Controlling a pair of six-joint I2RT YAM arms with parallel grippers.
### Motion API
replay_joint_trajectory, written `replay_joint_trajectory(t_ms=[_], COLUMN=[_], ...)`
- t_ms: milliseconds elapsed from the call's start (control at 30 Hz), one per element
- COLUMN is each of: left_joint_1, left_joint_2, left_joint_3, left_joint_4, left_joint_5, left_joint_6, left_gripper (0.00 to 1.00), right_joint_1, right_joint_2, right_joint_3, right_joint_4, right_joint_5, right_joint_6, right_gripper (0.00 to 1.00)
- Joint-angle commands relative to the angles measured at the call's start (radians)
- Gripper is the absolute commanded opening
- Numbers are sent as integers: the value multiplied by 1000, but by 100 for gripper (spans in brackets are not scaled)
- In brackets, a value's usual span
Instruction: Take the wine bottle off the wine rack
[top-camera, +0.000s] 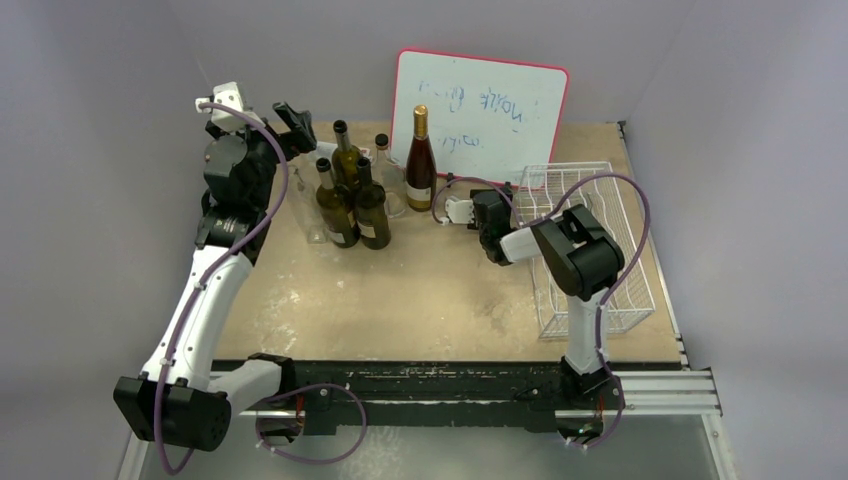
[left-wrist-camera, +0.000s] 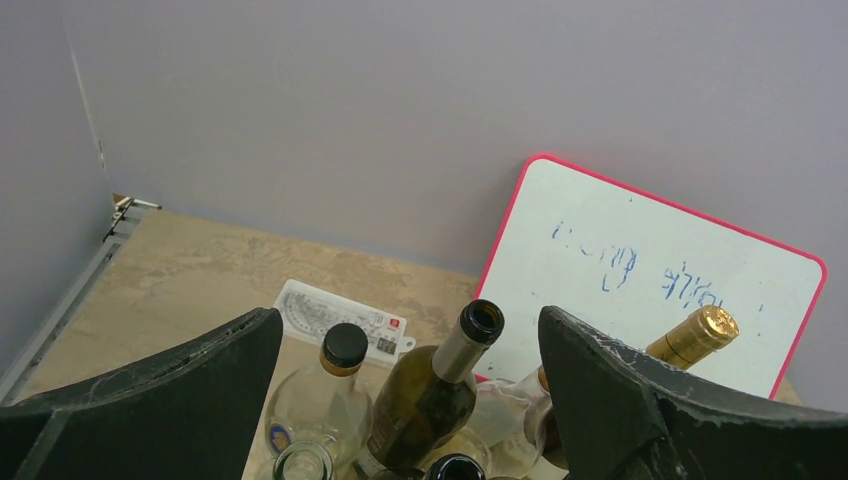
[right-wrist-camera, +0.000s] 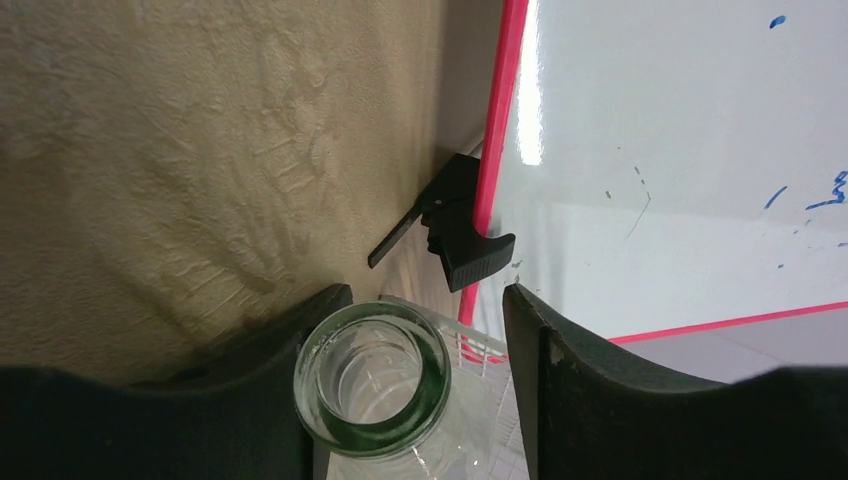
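Observation:
The white wire wine rack (top-camera: 612, 215) lies on the right side of the table. A clear glass wine bottle (right-wrist-camera: 372, 382) shows in the right wrist view with its open mouth toward the camera, over white rack wires (right-wrist-camera: 482, 345). My right gripper (right-wrist-camera: 420, 325) is open around the bottle's neck. The left finger (right-wrist-camera: 300, 330) is against the rim, and a gap is left to the right finger (right-wrist-camera: 560, 380). In the top view the right gripper (top-camera: 462, 207) is at the rack's left edge, and the bottle is hard to make out. My left gripper (top-camera: 292, 122) is open and empty above the standing bottles.
Several bottles (top-camera: 350, 200) stand at the back left, seen from above in the left wrist view (left-wrist-camera: 430, 390). A gold-capped bottle (top-camera: 420, 160) stands before the red-framed whiteboard (top-camera: 485, 110). The board's black clip foot (right-wrist-camera: 455, 230) is near my right gripper. A white plastic card (left-wrist-camera: 340, 315) lies behind the bottles.

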Motion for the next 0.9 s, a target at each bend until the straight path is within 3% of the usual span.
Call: replay_joint_trajectory(t_ms=[0, 433, 867], left_joint_1=[7, 20, 20], left_joint_2=[4, 9, 4], left_joint_3=[41, 43, 40], left_joint_4=[32, 38, 41], left_joint_5=[17, 44, 42], left_joint_6=[5, -15, -18], left_gripper=[100, 100, 100], right_joint_1=[-5, 22, 124], right_joint_2=[-5, -94, -164], right_joint_3=[11, -14, -38], right_joint_4=[73, 64, 22], right_joint_5=[17, 33, 83], right_joint_6=[6, 66, 111], right_gripper=[58, 35, 20])
